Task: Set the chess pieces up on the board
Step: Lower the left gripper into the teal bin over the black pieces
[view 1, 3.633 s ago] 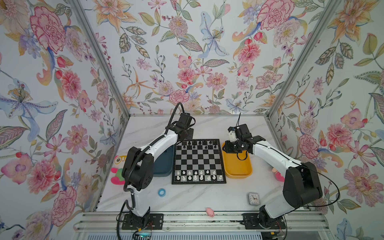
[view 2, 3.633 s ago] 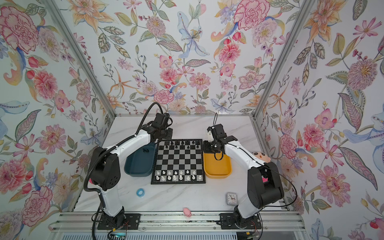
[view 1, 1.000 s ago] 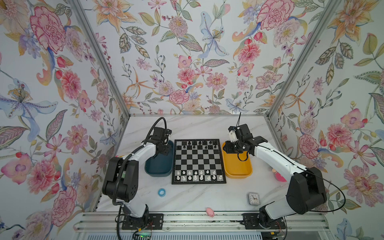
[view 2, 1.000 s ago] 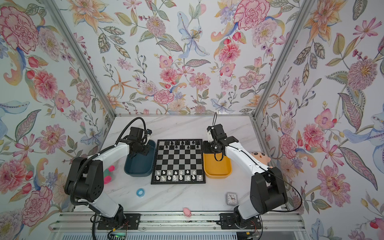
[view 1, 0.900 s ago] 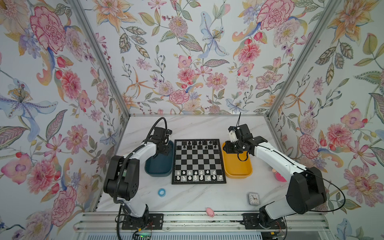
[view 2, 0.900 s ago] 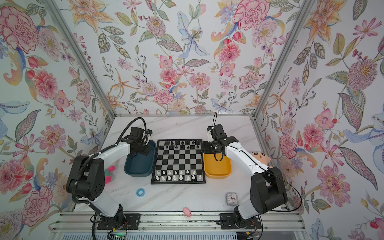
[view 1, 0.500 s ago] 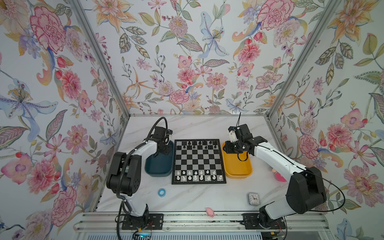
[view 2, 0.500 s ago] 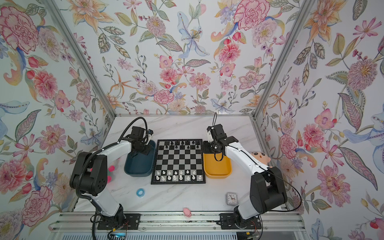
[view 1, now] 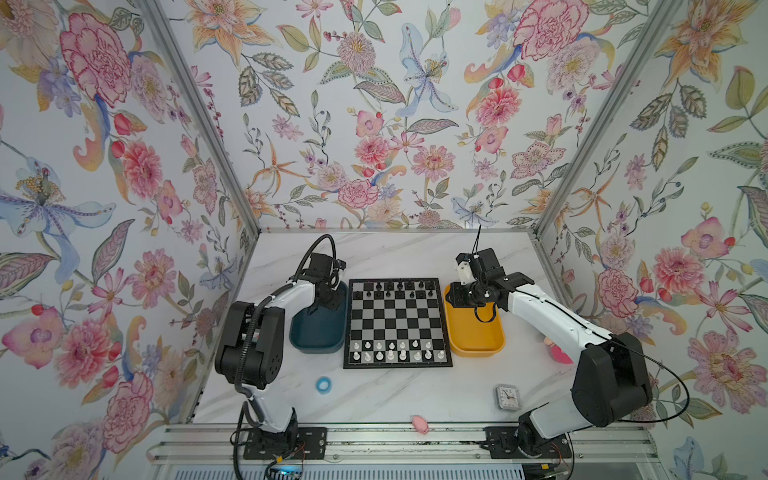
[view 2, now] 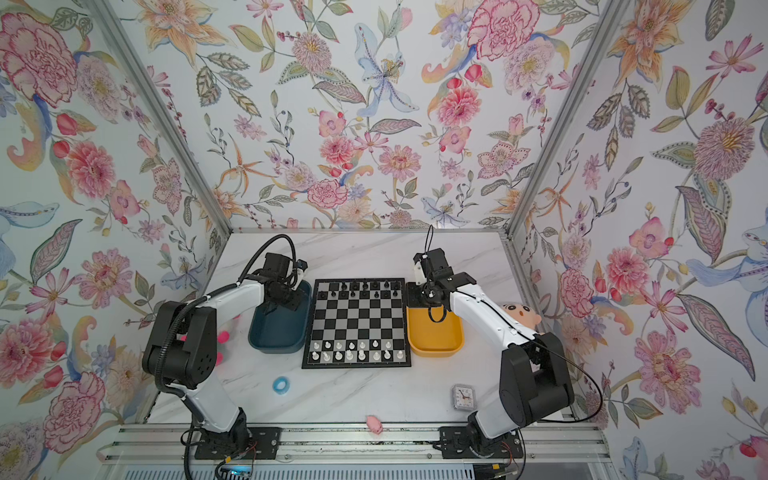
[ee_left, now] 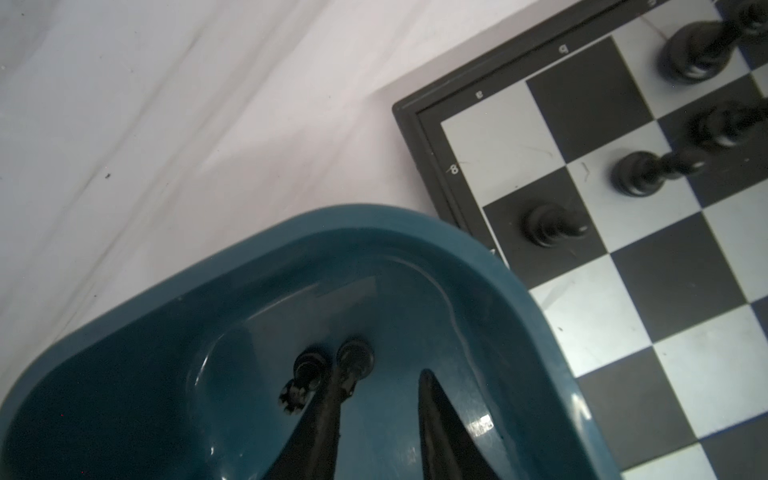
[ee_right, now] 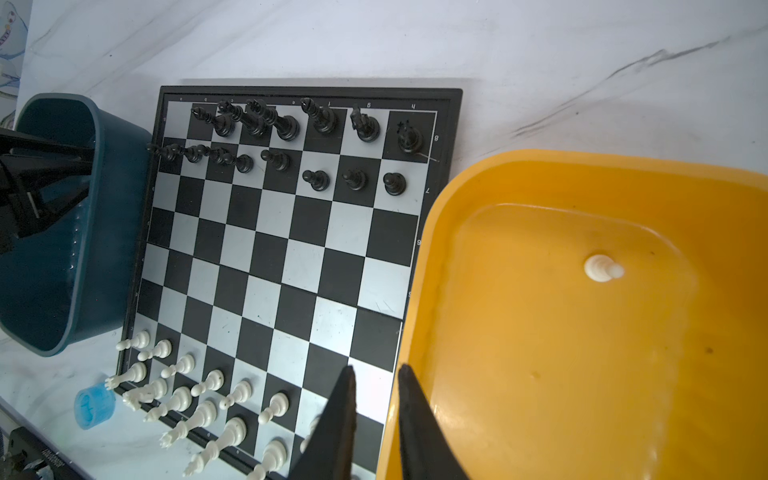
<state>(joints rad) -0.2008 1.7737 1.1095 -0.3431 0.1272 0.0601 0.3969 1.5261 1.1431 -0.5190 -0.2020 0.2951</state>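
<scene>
Left wrist view, glossy rounded teal bin, round-based black chessmen

chess pieces on board, teal bin left, yellow bin right

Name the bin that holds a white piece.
The yellow bin: a lone white piece is in it. The teal bin shows only black ones.

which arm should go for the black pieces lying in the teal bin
Left. The left gripper is down inside the teal bin, jaws apart beside the two black pieces. The right gripper hangs across the board, by the yellow bin.
</scene>
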